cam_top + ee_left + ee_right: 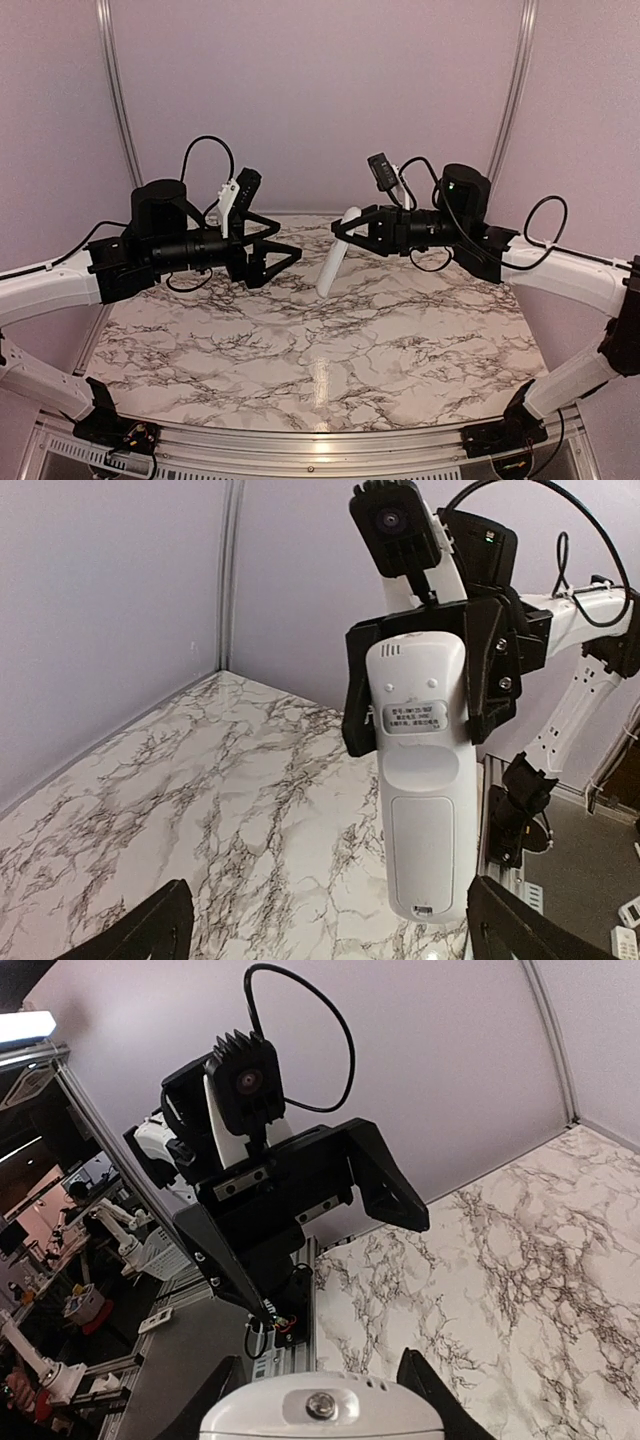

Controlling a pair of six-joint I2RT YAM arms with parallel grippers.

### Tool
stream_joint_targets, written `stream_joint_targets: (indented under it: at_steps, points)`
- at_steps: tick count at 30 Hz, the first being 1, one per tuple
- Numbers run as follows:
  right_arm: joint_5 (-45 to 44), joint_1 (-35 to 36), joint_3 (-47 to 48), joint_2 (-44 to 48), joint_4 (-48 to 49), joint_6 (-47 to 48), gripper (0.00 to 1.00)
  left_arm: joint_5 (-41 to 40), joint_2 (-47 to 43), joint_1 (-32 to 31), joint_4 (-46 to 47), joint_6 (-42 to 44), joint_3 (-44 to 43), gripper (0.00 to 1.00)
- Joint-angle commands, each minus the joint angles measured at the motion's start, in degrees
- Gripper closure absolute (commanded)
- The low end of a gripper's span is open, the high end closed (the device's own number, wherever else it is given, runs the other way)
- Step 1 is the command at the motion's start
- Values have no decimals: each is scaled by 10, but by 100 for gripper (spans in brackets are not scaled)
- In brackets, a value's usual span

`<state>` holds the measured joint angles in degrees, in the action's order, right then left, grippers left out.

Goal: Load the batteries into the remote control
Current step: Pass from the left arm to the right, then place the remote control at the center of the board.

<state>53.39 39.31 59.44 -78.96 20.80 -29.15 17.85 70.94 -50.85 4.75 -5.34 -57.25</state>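
White remote (pixel 333 262) clamped at its top end in right claw (pixel 350 228), hanging over table (pixel 250 340), long axis slanting down toward left arm, back turned to it. Left claw (pixel 287 243) spread wide, just beside, touching nothing. Batteries nowhere in view.

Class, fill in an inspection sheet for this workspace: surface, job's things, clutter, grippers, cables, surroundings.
Surface: glossy marbled table.
Job's things: white remote held up, back towards the left arm, back cover looks fitted; batteries: nothing seen.
Clutter: nothing seen.
Grippers: right gripper fingers shut on the remote's upper end; left gripper open, holding nothing.
Cables: black cable looped over each wrist.
Surroundings: pale walls, metal frame posts.
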Motion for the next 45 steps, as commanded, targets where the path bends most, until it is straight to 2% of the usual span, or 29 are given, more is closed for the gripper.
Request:
stream_joint_targets:
  at_steps: [1,9,21,29,40,45]
  points:
    - [-74,-6,90,-44,-239,96,92,-130,-5,45,-54,-51,0,1]
    - [-234,21,253,-209,-528,205,93,-171,26,140,-133,-136,-5,1]
    - [-461,102,503,-444,-812,307,91,-192,45,159,-147,-139,14,1]
    - [-492,113,549,-536,-848,314,88,-180,65,159,-136,-133,27,1]
    - [-550,118,592,-615,-866,313,68,-199,88,161,-135,-130,27,1]
    - [-552,114,619,-638,-862,313,65,-198,91,163,-130,-131,26,1]
